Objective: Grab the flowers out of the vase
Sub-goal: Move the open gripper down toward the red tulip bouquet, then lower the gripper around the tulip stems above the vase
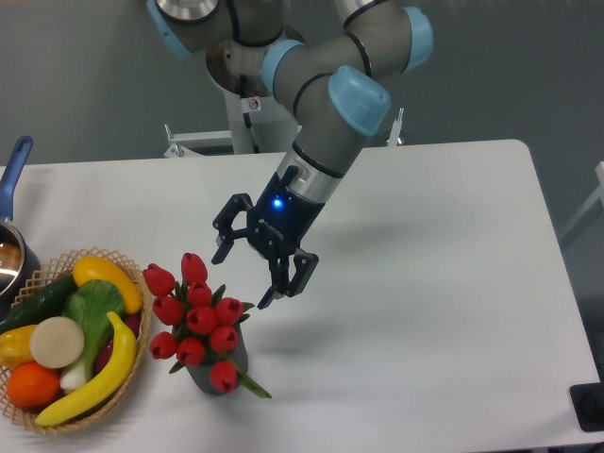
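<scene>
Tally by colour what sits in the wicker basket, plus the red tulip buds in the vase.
Red buds in the vase: 10
In the basket:
Yellow pieces (one banana, one thick vegetable, one at the left edge): 3
Green pieces (cucumber, leafy one): 2
Orange: 1
Pale round piece: 1
Total: at least 18, with the dark red in the basket

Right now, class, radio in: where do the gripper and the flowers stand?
Gripper open, empty, above and right of the flowers. Flowers untouched, upright in the vase. Fruit basket close on the left, nothing between gripper and flowers.
</scene>
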Robot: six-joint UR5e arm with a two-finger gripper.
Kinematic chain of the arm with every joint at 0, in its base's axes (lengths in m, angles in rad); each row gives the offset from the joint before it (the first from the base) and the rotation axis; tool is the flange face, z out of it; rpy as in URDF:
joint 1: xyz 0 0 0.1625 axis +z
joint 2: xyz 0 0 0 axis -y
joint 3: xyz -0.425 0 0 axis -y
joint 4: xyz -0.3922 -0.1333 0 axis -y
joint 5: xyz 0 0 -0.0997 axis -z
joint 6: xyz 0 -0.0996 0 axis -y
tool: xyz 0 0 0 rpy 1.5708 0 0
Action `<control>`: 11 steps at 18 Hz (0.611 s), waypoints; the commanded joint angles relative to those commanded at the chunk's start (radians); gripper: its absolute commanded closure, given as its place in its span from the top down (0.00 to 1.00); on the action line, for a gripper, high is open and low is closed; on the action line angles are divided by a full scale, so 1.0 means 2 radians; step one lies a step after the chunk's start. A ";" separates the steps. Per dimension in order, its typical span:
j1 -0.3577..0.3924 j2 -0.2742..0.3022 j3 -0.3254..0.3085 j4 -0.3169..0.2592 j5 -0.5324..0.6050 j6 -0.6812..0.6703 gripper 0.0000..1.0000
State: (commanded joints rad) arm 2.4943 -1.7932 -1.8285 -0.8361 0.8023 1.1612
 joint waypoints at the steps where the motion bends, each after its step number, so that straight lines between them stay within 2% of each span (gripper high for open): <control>1: -0.001 -0.004 0.001 0.005 0.000 0.000 1.00; 2: -0.006 -0.011 0.006 0.013 0.000 -0.002 1.00; 8: -0.024 -0.044 0.047 0.015 0.000 -0.036 1.00; 11: -0.028 -0.048 0.048 0.017 0.001 -0.036 1.00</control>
State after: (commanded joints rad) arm 2.4391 -1.8883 -1.7319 -0.8023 0.8038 1.0891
